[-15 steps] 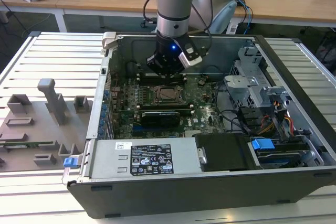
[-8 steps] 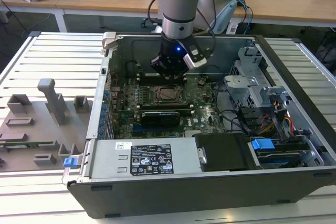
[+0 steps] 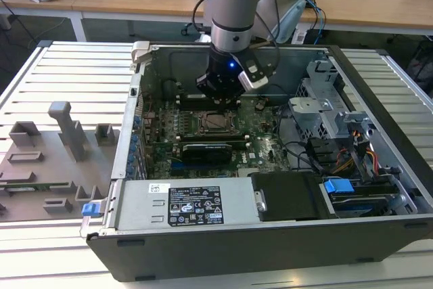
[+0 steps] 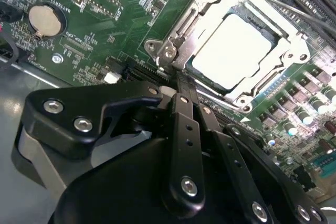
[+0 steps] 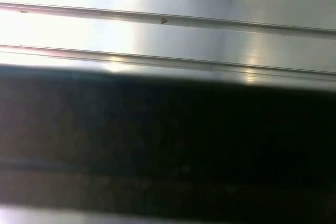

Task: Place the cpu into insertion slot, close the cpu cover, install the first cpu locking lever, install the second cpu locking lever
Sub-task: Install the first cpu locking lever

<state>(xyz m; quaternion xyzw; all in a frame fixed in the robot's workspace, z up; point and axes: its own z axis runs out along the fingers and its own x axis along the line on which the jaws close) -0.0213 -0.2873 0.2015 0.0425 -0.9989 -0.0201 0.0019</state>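
cpu [image 4: 231, 51]: lies flat in the insertion slot [image 4: 273, 80], silver top up, square.
cpu cover [image 4: 210, 3]: silvery frame down around the chip.
Surroundings: green motherboard [image 4: 105, 30]; coin battery [image 4: 46, 19] left of the socket in the second wrist view.
claw [image 4: 181, 85]: fingers pressed together, tips just beside the cover's corner, holding nothing.
Computer case [image 3: 379, 235]: sits open on the tabletop [image 3: 67, 79].

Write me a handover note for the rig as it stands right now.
Hand: fingers shut, nothing held, tips at the edge of the cpu cover in the second wrist view.
Cpu: seated in the insertion slot.
Done: cpu placed; cover lies down over it.
Left: both locking levers, as far as I can tell. A thin lever rod crosses by the cover's far corner and does not look latched.
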